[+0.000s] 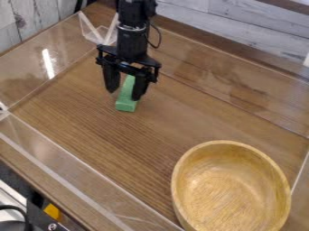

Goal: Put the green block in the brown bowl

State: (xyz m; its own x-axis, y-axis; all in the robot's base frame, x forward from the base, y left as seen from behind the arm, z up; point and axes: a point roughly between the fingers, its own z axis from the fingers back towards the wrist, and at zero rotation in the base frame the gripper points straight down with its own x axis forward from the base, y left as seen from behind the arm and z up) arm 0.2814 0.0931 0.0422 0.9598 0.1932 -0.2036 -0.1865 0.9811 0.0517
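Black gripper (pixel 128 87) hovers on wooden table (pixel 115 135), fingers spread wide about green block (pixel 126 95); brown bowl (pixel 230 187) well apart from gripper, nearer camera.

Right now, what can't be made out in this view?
- Camera view: part of the green block, hidden by the gripper.
- Camera view: whether the fingertips touch the block; too small and dark.
- Camera view: the arm's upper part, cut off by the top edge.
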